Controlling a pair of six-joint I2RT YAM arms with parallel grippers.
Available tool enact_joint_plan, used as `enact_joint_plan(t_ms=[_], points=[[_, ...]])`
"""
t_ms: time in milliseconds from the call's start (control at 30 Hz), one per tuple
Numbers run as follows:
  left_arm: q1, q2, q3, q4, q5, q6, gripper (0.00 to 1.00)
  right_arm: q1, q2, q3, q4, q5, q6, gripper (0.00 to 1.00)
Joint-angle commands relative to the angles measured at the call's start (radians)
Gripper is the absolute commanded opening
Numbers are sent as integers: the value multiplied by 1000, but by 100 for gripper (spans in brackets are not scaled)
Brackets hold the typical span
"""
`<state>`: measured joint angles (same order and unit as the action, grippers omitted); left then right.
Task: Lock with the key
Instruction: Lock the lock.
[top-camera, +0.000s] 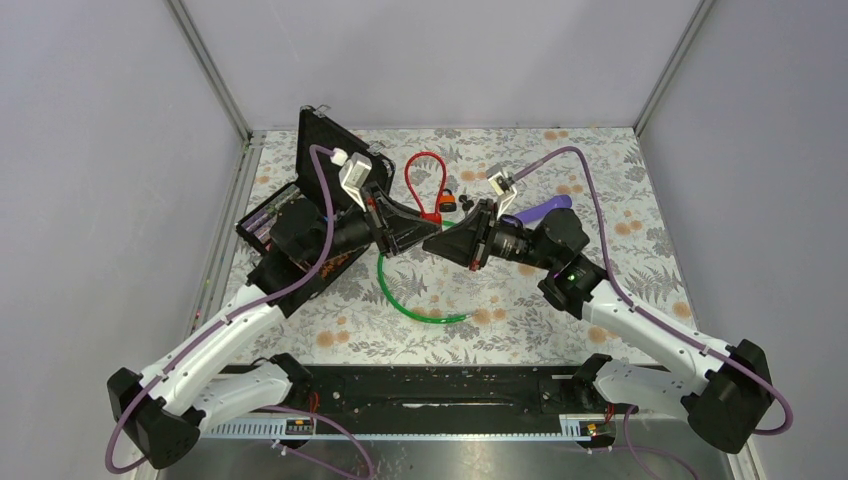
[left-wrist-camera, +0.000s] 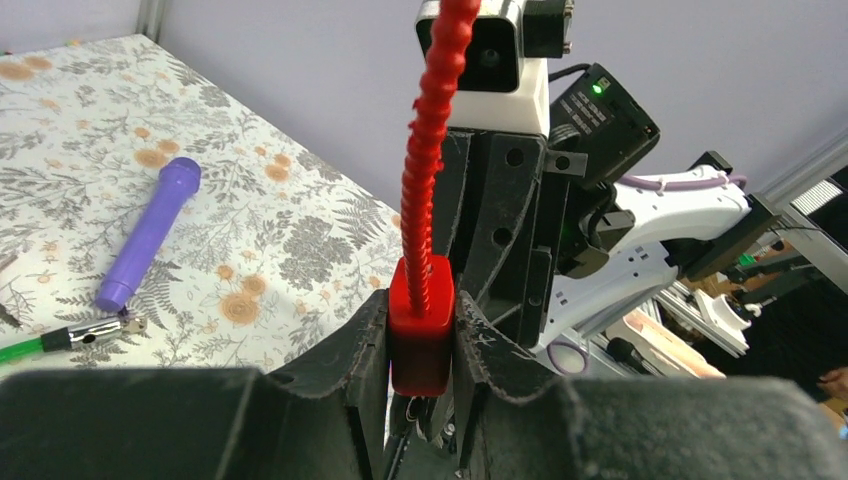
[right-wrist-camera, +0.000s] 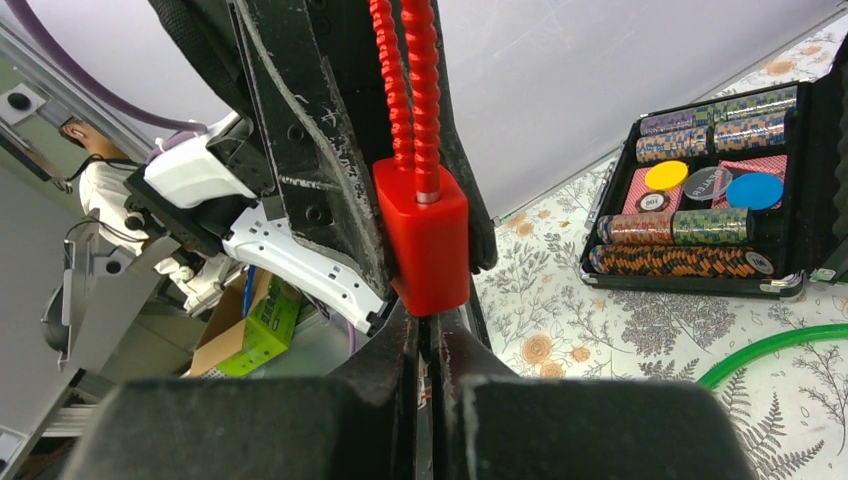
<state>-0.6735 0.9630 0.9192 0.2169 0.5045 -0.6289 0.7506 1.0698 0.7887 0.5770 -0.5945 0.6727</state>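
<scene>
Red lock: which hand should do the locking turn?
Right. Left hand clamps the red lock body, steadying it; right hand is pinched shut at its underside. Key itself hidden.

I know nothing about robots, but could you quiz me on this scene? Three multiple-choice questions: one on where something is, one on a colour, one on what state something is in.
1. Where is the chip case?
A. On the left side of the table
B. On the right side
C. Held in the air

2. What colour is the cable lying flat on the table?
A. Blue
B. Green
C. Yellow

3. The left gripper is:
A. open and empty
B. shut on the red lock
C. shut on a purple handle

Answers:
1 A, the top view shows it open at the left.
2 B, a green loop lies mid-table.
3 B, its fingers press both sides of the lock body.
</scene>
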Motion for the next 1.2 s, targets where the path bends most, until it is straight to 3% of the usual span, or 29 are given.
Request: enact_joint_plan(t_ms=[0, 133, 300, 533, 700, 833, 967, 1067, 1167], points=[[105, -44, 39, 183, -119, 27, 0, 21, -7, -18, -84, -292, -14, 0], [124, -45, 7, 236, -137, -18, 0, 21, 0, -27, -26, -317, 34, 0], [125, -59, -49, 304, -228, -48, 0, 22, 13, -44, 19, -168, 120, 0], [122, -65, -132, 399, -328, -25, 0, 31, 32, -84, 219, -51, 292, 0], [123, -54, -137, 385, -331, 9, 0, 33, 49, -71, 330, -99, 361, 0], [128, -50, -66, 277, -281, 21, 0, 32, 19, -24, -29, -153, 94, 0], [145, -28, 39, 182, -125, 28, 0, 31, -1, 17, -376, -167, -199, 0], [151, -17, 83, 139, -24, 42, 0, 32, -3, 38, -476, -191, -281, 0], [154, -22, 87, 138, 5, 62, 0, 32, -8, 46, -464, -217, -274, 0]])
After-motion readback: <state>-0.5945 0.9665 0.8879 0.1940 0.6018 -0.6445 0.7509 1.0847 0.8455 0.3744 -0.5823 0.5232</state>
